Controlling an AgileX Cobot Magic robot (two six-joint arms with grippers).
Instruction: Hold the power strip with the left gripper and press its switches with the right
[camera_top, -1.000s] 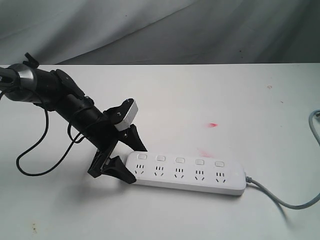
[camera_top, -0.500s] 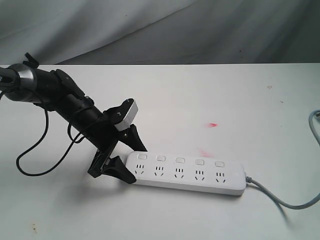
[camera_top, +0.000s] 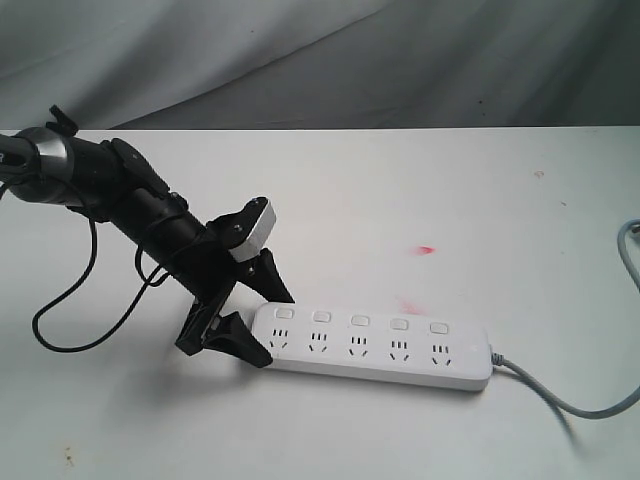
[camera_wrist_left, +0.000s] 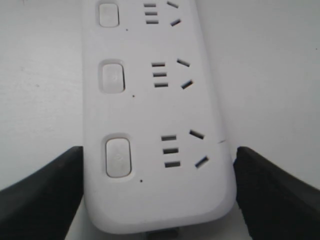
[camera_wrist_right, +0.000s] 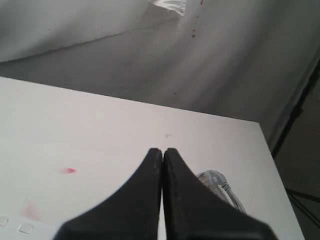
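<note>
The white power strip (camera_top: 380, 345) lies flat on the white table, its grey cord (camera_top: 560, 395) leaving at the right end. My left gripper (camera_top: 272, 328) straddles the strip's left end, one black finger against each long side. The left wrist view shows that end of the strip (camera_wrist_left: 150, 110) between the fingers (camera_wrist_left: 55, 190), which touch both sides. The switches (camera_top: 360, 320) run in a row above the sockets, and the nearest (camera_wrist_left: 118, 156) sits close to the left gripper. My right gripper (camera_wrist_right: 162, 151) is shut and empty, well above the table and outside the exterior view.
The cord's grey plug (camera_wrist_right: 215, 179) lies near the table's right edge (camera_top: 630, 235). A red mark (camera_top: 427, 248) stains the table behind the strip. The left arm's black cable (camera_top: 70, 330) loops on the table at left. Grey cloth hangs behind.
</note>
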